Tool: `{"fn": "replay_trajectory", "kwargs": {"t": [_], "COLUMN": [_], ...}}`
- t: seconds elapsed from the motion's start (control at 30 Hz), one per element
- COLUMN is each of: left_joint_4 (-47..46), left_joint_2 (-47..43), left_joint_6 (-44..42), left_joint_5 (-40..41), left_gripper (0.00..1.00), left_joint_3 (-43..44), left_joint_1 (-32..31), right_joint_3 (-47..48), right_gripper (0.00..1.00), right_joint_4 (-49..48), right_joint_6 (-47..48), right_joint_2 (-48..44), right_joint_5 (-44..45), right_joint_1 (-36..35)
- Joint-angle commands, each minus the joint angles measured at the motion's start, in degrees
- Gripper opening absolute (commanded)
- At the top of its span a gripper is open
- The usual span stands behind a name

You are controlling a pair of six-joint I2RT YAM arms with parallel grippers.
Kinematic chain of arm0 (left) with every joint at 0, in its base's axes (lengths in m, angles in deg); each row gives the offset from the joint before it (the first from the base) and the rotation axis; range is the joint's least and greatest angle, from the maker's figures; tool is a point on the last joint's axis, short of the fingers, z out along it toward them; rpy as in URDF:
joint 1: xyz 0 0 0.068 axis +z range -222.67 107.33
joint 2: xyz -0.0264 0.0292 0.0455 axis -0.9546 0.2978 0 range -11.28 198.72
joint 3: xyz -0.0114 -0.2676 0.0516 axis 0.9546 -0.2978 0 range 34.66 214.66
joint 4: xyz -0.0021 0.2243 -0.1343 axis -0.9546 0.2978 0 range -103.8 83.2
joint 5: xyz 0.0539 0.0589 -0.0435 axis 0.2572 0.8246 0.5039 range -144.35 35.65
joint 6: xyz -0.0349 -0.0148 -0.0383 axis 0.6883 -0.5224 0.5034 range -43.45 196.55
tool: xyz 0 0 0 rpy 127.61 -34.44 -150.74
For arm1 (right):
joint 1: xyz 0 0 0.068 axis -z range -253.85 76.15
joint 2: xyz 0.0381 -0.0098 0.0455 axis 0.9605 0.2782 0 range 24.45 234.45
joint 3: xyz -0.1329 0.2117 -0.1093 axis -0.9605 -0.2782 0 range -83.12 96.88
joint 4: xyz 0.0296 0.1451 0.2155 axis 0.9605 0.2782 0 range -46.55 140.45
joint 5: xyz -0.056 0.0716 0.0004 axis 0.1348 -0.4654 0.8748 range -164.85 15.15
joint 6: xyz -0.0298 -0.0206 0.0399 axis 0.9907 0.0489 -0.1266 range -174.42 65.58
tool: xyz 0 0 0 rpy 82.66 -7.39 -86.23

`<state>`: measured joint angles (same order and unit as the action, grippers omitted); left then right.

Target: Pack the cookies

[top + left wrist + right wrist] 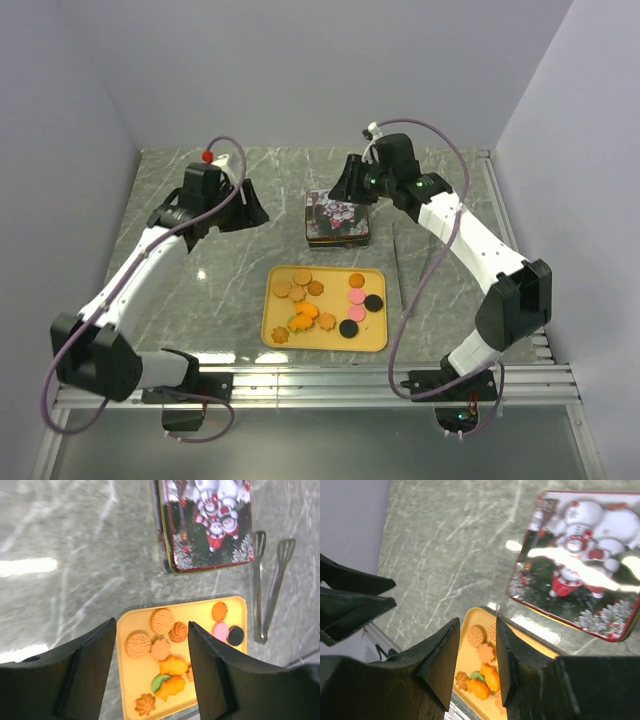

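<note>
The cookies [322, 303] all lie on the yellow tray [375, 340] near the bench's [200, 280] front edge; none shows inside the tin [338, 219], which sits just behind the tray with its snowman lid on. So the packing is either wholly ahead or the tin holds an unseen share; the closed lid hides which. Tongs [267, 587] lie right of the tray. The left hand [152, 655] hangs spread, holding nothing. The right hand [477, 655] hovers beside the tin, fingers slightly apart, empty.
</note>
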<state>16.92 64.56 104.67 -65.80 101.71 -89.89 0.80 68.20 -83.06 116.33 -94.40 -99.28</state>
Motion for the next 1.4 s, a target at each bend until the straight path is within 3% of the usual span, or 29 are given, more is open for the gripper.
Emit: {"fn": "replay_trajectory", "kwargs": {"t": [0.0,0.13,0.27,0.37,0.4,0.5,0.87,1.37], "left_joint_4": [4.34,10.92,9.81,6.04,5.06,2.16,1.62,0.22], "left_joint_2": [-5.15,-11.31,-18.07,-21.69,-22.21,-21.26,-20.37,-28.46], "left_joint_6": [-0.79,1.49,2.29,0.89,0.54,-2.1,1.23,4.23], "left_joint_5": [7.37,13.27,18.73,22.77,23.82,24.89,23.22,27.17], "left_gripper": [0.64,0.64,0.66,0.78,0.88,0.99,0.99,0.97], "left_joint_3": [-1.57,-1.13,-0.34,1.94,2.47,4.4,4.06,-4.03], "left_joint_1": [0.07,-0.36,-0.45,-0.45,-0.45,-0.45,-0.45,-0.45], "right_joint_3": [-1.39,-3.76,-4.99,-5.26,-5.26,-5.7,-3.94,-4.82], "right_gripper": [0.43,0.44,0.44,0.45,0.45,0.46,0.59,0.63], "right_joint_4": [-0.14,-2.6,-3.74,-4.62,-4.89,-6.2,-2.34,-1.02], "right_joint_6": [2.8,2.54,2.98,4.12,4.47,5.97,10.54,13.09], "right_joint_2": [-4.07,-7.14,-9.6,-11.63,-12.85,-15.66,-17.17,-17.78], "right_joint_5": [6.8,8.82,9.79,10.23,10.5,12.34,16.74,13.49], "right_joint_1": [-3.13,-4.36,-4.89,-5.77,-6.64,-7.7,-9.99,-10.96]}}
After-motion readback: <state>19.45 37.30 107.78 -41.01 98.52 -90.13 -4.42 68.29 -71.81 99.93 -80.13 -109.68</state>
